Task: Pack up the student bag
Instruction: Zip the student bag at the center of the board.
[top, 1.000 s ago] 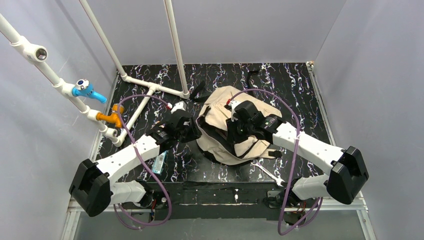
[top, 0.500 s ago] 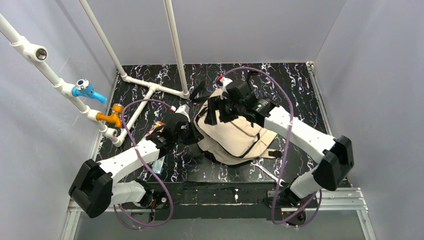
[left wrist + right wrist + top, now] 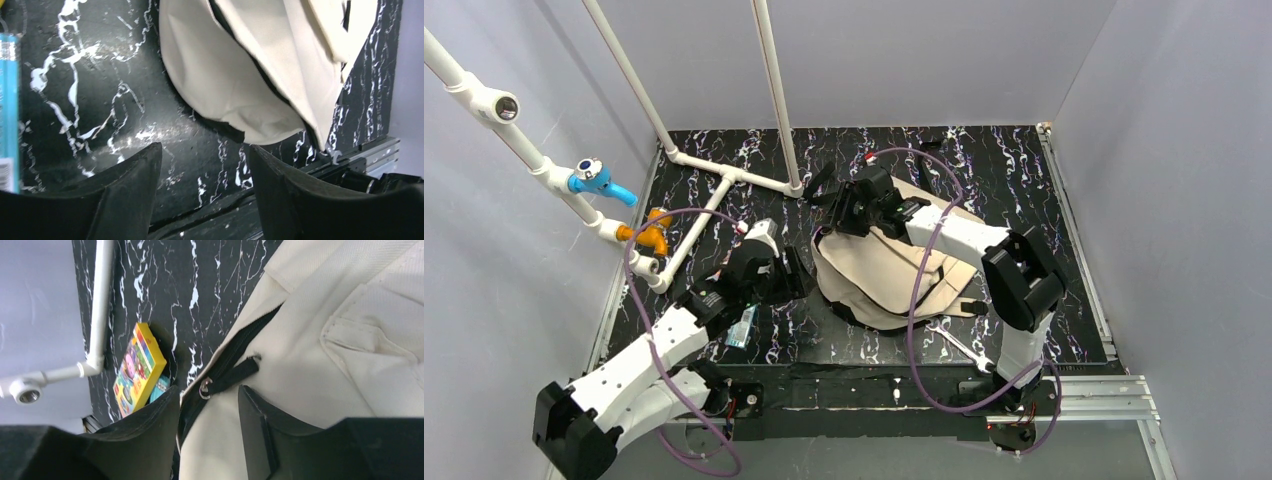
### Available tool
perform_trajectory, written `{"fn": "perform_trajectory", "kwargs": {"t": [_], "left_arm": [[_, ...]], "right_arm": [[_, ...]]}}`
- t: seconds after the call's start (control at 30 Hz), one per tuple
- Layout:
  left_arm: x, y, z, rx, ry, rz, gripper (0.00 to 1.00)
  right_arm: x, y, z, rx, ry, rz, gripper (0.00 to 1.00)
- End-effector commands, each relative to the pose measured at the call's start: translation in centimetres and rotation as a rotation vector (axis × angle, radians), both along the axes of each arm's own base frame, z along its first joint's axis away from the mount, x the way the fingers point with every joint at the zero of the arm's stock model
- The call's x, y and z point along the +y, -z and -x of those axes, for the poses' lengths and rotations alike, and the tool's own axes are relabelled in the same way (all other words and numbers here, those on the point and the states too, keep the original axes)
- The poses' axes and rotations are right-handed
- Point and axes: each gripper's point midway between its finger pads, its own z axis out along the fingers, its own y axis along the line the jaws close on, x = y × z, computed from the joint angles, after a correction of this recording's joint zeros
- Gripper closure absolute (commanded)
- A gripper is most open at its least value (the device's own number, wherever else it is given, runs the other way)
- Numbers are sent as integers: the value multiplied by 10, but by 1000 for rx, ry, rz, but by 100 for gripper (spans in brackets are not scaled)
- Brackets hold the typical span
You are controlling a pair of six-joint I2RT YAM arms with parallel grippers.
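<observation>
The student bag [image 3: 884, 275] is a beige backpack lying flat in the middle of the black marbled table. My right gripper [image 3: 844, 208] reaches over the bag's far left corner. In the right wrist view the right gripper [image 3: 207, 389] is open, its fingers [image 3: 150, 425] standing either side of the black zipper line and zipper pull [image 3: 227, 377]. My left gripper [image 3: 796, 272] hangs just left of the bag. It [image 3: 204, 147] is open with only bare table between its fingers, and the bag's rounded beige edge [image 3: 225, 80] lies a little beyond the tips.
A yellow picture box [image 3: 137, 367] lies left of the bag near a white pipe [image 3: 102, 305]. A blue packet [image 3: 744, 325] sits under the left arm. A wrench [image 3: 959, 345] lies by the bag's near right edge. White pipes [image 3: 724, 180] with blue [image 3: 599, 180] and orange [image 3: 649, 235] valves stand left.
The right gripper moved from the bag's middle to its far left corner, and the bag now lies flatter. The left arm drew back a little toward the near side, still just left of the bag.
</observation>
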Motion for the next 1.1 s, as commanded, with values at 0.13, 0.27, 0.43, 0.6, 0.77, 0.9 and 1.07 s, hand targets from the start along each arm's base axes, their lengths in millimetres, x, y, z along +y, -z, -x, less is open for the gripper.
{"fn": "perform_trajectory", "kwargs": {"t": [0.13, 0.27, 0.43, 0.6, 0.77, 0.9, 1.07], "left_arm": [[33, -18, 26, -3, 11, -94, 32], [31, -27, 27, -13, 5, -56, 32], [26, -30, 26, -9, 10, -39, 31], [22, -30, 26, 2, 11, -20, 31], [19, -29, 26, 13, 4, 3, 31], [15, -26, 22, 29, -17, 19, 28], [3, -29, 9, 51, -48, 64, 23]], "right_arm": [[19, -1, -27, -14, 92, -133, 60], [11, 6, -31, -25, 138, -119, 72], [5, 9, -33, -39, 171, -129, 73], [0, 11, -40, -71, 184, -156, 74], [24, -15, -36, -138, 31, -277, 95], [35, -35, -19, -180, -119, -324, 99], [45, -61, 11, -243, -352, -394, 99]]}}
